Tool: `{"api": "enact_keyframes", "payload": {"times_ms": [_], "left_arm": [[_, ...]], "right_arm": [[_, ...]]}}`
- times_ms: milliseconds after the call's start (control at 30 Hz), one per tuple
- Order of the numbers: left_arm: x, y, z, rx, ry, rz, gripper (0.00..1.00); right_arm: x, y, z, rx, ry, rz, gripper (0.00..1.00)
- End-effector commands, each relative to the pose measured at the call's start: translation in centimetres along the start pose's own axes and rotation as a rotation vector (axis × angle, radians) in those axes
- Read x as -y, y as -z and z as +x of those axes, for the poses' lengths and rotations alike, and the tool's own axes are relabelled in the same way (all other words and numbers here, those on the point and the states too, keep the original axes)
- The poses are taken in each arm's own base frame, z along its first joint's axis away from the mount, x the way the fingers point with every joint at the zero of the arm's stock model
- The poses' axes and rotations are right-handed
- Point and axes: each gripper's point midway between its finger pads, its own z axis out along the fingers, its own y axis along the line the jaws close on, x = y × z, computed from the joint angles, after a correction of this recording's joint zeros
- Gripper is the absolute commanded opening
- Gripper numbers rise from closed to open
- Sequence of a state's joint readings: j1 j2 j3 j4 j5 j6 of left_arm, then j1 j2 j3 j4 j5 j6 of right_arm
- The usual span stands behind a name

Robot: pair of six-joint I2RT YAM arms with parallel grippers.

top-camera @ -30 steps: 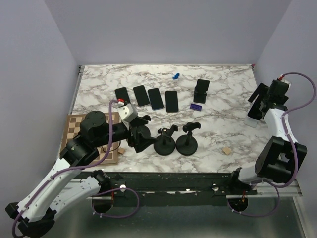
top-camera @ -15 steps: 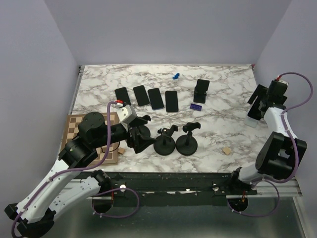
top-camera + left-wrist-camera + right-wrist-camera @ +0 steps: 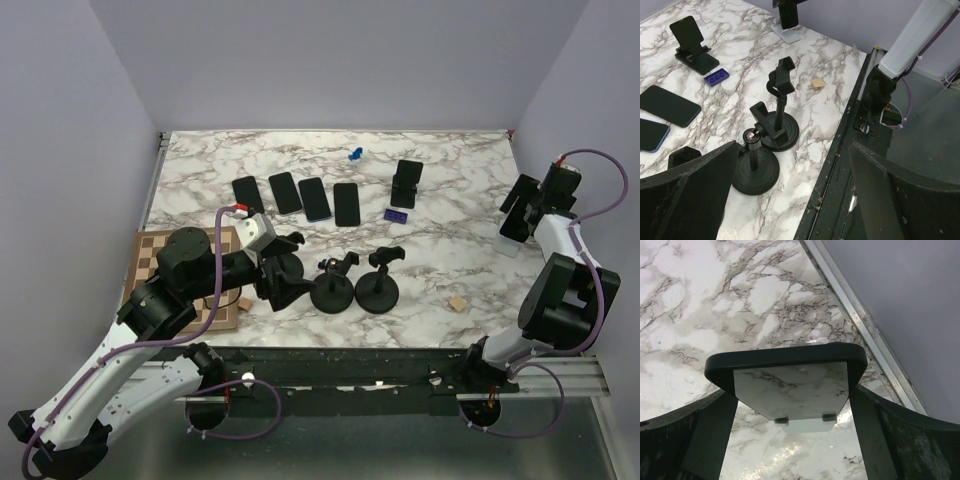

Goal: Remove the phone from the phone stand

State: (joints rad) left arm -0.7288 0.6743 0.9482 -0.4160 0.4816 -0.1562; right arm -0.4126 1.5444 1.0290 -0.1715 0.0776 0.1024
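A black phone [image 3: 790, 375] with a mirror-like screen stands over a white phone stand [image 3: 805, 426] at the table's far right edge. In the top view the phone [image 3: 521, 192] is above the white stand [image 3: 510, 242]. My right gripper [image 3: 792, 402] has one finger on each side of the phone and is still wide open, just starting to close; in the top view this gripper [image 3: 527, 198] is at the far right. My left gripper [image 3: 795, 200] is wide open and empty above the table's near edge, also seen in the top view [image 3: 285, 268].
Two black round-base holders [image 3: 332, 290] [image 3: 377, 288] stand beside my left gripper. Several phones [image 3: 300, 197] lie flat at the back. A black stand [image 3: 405, 185], a purple block [image 3: 397, 215], a blue piece [image 3: 354, 154], a wooden cube [image 3: 457, 303] and a chessboard [image 3: 160, 262] are also there.
My right gripper has moved down slightly with the phone between its fingers. The left arm has barely moved.
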Motion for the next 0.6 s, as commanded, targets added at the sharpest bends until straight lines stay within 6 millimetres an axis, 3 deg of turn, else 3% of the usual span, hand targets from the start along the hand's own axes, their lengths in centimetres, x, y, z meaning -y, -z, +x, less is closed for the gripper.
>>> {"api": "enact_keyframes", "payload": {"times_ms": [0,367,567], "left_arm": [[-0.1,0.1,0.2,0.003,-0.021,-0.010,0.99],[-0.2,0.0,0.3,-0.003,-0.023,-0.013,0.99],[-0.3,-0.1,0.4,-0.007,-0.022,-0.011,0.99]], "right_arm": [[-0.2,-0.4,-0.7,0.046,0.021,-0.031,0.96],[-0.2,-1.0,-0.8,0.057,0.033,-0.029,0.84],[-0.1,-0.3,-1.4,0.086,0.039,-0.026,0.60]]}}
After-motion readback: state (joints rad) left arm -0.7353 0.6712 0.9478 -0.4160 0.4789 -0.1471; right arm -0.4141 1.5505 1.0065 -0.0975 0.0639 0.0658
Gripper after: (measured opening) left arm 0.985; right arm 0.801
